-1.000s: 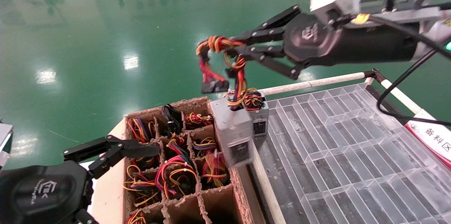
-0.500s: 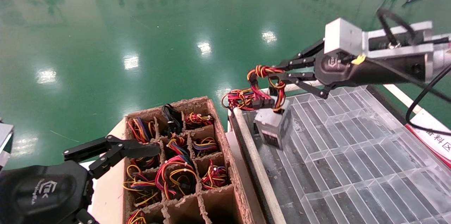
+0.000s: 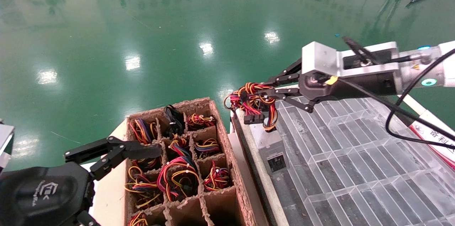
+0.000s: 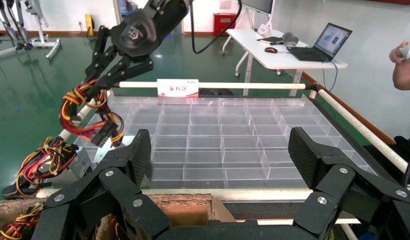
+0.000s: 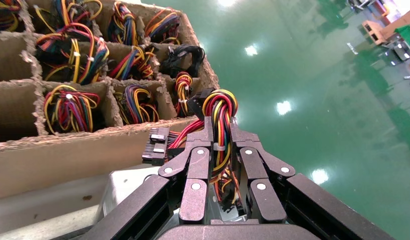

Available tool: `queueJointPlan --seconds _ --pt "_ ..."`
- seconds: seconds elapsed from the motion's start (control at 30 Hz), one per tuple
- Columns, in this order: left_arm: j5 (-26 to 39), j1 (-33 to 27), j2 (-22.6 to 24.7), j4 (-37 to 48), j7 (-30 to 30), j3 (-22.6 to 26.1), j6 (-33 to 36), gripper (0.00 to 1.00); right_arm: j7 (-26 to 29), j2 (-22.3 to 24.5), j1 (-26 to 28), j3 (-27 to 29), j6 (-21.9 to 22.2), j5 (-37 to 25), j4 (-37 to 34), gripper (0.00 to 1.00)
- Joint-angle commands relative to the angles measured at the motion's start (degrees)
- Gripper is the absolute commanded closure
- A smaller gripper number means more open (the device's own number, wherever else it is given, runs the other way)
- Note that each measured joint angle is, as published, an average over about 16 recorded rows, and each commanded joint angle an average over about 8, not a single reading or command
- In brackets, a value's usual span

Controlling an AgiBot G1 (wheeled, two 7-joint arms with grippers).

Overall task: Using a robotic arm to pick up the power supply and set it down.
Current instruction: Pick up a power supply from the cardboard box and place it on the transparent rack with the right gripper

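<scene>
Head view is showing the right gripper (image 3: 265, 92) at two o'clock, jaws pinching the wire bundle (image 3: 254, 103) so the power supply (image 3: 272, 148) is hanging beside the clear divided tray (image 3: 355, 155); left gripper (image 3: 117, 153) is idling, jaws spread, at eight o'clock

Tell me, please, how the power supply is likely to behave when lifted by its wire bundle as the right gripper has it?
It would probably dangle and swing: the right gripper is shut on the looped wire bundle, not the power supply. The wires look floppy, bending into curls. The metal box seems heavy for its size, so it may tip when set on the ribbed clear tray.
</scene>
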Motion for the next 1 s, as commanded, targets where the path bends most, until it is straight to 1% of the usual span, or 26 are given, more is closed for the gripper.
queueJointPlan --seconds 0.03,0.3,0.47,0.7,1.0 --pt "0.0 0.0 0.0 0.0 0.0 0.0 0.0 0.0 -0.6 -0.9 -0.1 -0.1 0.6 -0.1 -0.7 1.0" --pt "0.0 0.0 0.0 0.0 0.0 0.0 0.0 0.0 -1.8 -3.7 -1.1 0.1 9.5 0.1 -3.1 1.0" --pt "0.0 0.0 0.0 0.0 0.0 0.0 0.0 0.0 -2.3 -4.9 -1.9 0.2 11.9 0.1 -3.4 1.0" --pt "0.0 0.0 0.0 0.0 0.0 0.0 0.0 0.0 -2.0 -5.5 -2.6 0.4 11.5 0.4 -3.7 1.0" --pt "0.0 0.0 0.0 0.0 0.0 0.0 0.0 0.0 -0.2 -4.8 -3.3 1.4 7.3 1.8 -4.2 1.0"
